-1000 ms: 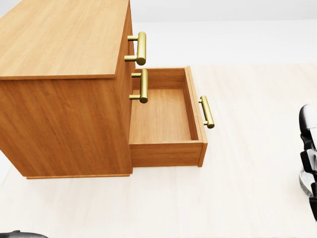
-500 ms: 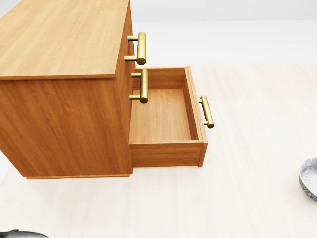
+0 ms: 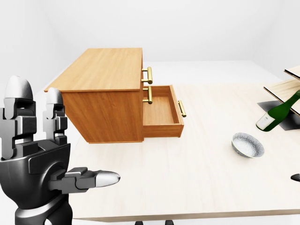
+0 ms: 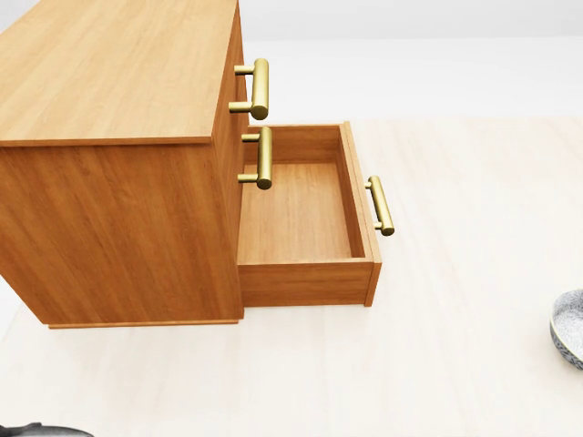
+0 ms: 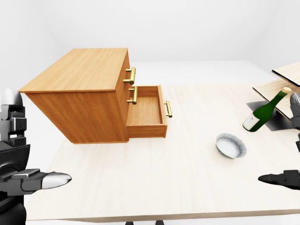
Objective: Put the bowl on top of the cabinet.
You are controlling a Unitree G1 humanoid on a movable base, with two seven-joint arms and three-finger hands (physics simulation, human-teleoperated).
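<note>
Two open, empty hands: the speckled bowl (image 5: 230, 145) lies left of the right hand (image 5: 291, 177), much nearer it than the left hand (image 3: 35, 159).

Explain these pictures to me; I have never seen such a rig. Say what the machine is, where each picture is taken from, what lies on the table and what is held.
These are simulator renders from cameras on a humanoid robot's head, looking over its arms. The two eye views are wide; the head view looks down on the cabinet. The robot's left hand and right hand are open and hold nothing. On the pale table stand the wooden cabinet, its bottom drawer pulled out and empty, a speckled bowl to its right, and a tilted green bottle farther right.
</note>
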